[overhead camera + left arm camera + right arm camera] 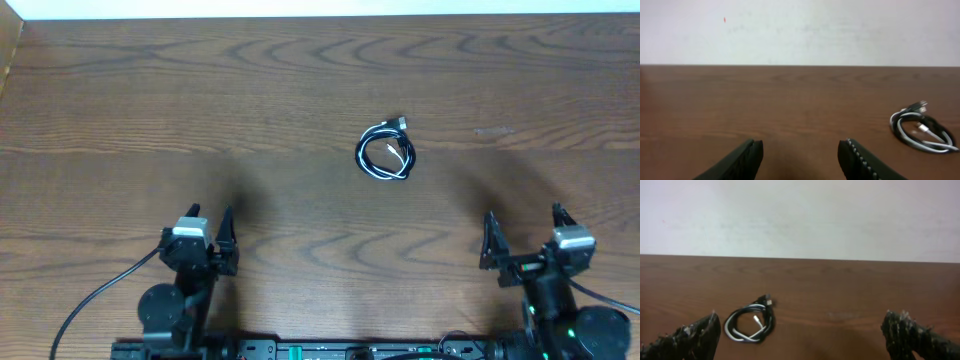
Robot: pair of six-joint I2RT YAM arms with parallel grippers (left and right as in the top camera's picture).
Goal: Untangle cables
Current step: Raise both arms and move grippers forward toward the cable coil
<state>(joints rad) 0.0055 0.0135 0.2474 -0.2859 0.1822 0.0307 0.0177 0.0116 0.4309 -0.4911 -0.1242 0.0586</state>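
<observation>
The cables (pixel 386 153) lie as one small coiled loop of black and white cords on the wooden table (pixel 300 90), right of centre. The same cables (pixel 922 131) show at the right edge of the left wrist view, and the cables (pixel 750 321) sit at lower left in the right wrist view. My left gripper (pixel 208 222) rests near the front left, open and holding nothing, far from the coil. Over at the front right, my right gripper (pixel 523 222) stands wide open and empty. In the wrist views, the left gripper (pixel 800 150) frames bare wood and the right gripper (pixel 800 330) frames the cables.
A pale wall (pixel 800 215) rises behind the table's far edge. Thick black arm wires (pixel 95 300) trail off the front left, beside the arm bases (pixel 340 350) along the front edge.
</observation>
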